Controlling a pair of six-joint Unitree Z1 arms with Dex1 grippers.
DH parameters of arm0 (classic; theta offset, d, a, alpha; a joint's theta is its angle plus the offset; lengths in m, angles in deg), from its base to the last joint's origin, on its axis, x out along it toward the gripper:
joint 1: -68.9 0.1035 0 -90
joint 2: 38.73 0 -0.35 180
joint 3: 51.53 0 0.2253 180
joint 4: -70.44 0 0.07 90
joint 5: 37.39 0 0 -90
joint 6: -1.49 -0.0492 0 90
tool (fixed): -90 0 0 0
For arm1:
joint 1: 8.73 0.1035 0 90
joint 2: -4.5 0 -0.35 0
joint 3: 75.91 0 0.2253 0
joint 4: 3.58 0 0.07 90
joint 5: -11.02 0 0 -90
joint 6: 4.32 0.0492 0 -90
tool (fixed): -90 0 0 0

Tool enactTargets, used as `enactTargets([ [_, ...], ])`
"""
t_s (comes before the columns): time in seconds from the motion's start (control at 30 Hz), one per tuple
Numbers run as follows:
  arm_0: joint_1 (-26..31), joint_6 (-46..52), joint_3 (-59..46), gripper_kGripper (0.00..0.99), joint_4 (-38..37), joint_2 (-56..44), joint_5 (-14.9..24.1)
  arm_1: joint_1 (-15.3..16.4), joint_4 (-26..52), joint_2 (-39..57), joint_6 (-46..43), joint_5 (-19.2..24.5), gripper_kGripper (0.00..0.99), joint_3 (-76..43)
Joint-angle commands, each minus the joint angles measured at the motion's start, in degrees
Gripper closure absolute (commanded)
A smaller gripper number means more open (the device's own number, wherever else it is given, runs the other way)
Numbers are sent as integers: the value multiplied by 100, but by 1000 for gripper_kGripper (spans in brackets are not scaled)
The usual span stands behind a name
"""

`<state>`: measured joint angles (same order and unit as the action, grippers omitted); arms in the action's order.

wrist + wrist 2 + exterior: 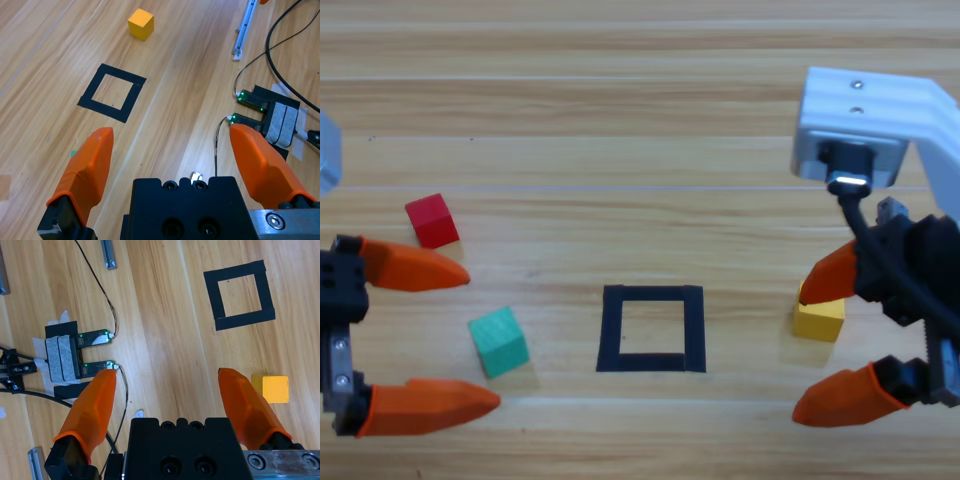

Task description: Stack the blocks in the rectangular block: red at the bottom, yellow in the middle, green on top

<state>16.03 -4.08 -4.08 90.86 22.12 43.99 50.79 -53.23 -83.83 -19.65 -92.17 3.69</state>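
On wooden table (620, 120), empty black tape square (651, 329), three scattered cubes

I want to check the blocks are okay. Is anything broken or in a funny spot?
Nothing stands out. The red cube, green cube and yellow cube sit whole on the table, all outside the tape square.

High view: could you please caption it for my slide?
Open left pincer and right pincer flank the empty tape square; red, green, yellow unstacked.
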Motion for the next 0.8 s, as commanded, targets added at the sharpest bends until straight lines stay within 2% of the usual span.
enactTargets([
  [0.03, -92, -66, -213, 0, -128, -258, 53, 147, -104, -325, -23, -105, 88, 79],
  [0.27, -92, -84, -213, 0, -146, -117, -52, 147, -131, -298, 65, -17, 88, 70],
  [0.4, -92, 57, -107, 1, -146, 94, -26, 147, -122, -290, 434, 335, 88, 132],
  [0.43, -92, 197, 16, 4, -102, 243, 79, 139, -113, -290, 575, 537, 88, 167],
  [0.5, -92, 637, 438, 21, 30, 683, 528, 103, -87, -254, 873, 994, 88, 185],
  [0.57, -92, 1410, 1044, 77, 285, 1192, 1081, 86, -78, -246, 1322, 1609, 88, 255],
  [0.6, -39, 1841, 1343, 86, 399, 1465, 1477, 33, -78, -246, 1559, 1899, 88, 290],
  [0.63, 75, 2271, 1686, 86, 610, 1729, 1776, -55, -78, -246, 1787, 2031, 88, 299],
  [0.67, 313, 2693, 2073, 86, 935, 1992, 1890, -160, -69, -263, 2095, 2101, 88, 317],
  [0.8, 1174, 4012, 2960, 85, 1762, 2643, 1855, -688, -113, -465, 3440, 2040, 90, 422],
])
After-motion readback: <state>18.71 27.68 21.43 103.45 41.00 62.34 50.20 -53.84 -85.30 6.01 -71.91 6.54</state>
